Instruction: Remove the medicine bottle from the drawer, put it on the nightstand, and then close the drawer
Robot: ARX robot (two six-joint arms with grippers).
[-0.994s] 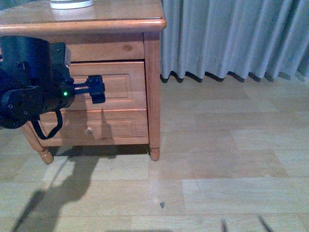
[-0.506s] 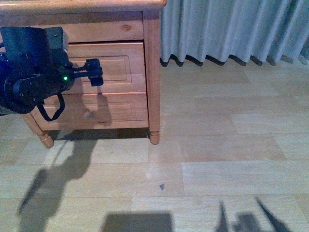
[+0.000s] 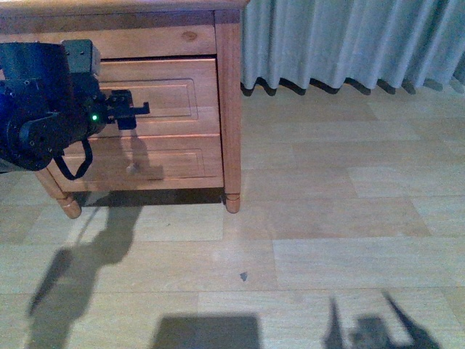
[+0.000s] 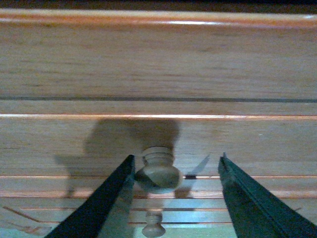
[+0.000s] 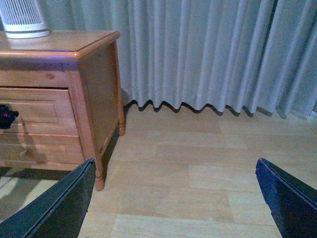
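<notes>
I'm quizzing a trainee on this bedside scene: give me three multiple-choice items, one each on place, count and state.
1. Where does the white ribbed device stand?
A. on the nightstand
B. on the floor
C. in a drawer

2. How many knobs show in the left wrist view?
A. one
B. two
C. four

3. How do the left gripper's jaws stand?
A. shut on a knob
B. open around a knob
C. open, away from knobs

1 A: the right wrist view shows it on top.
2 B: a near knob and a farther knob.
3 B: one jaw on each side of the near knob.
</notes>
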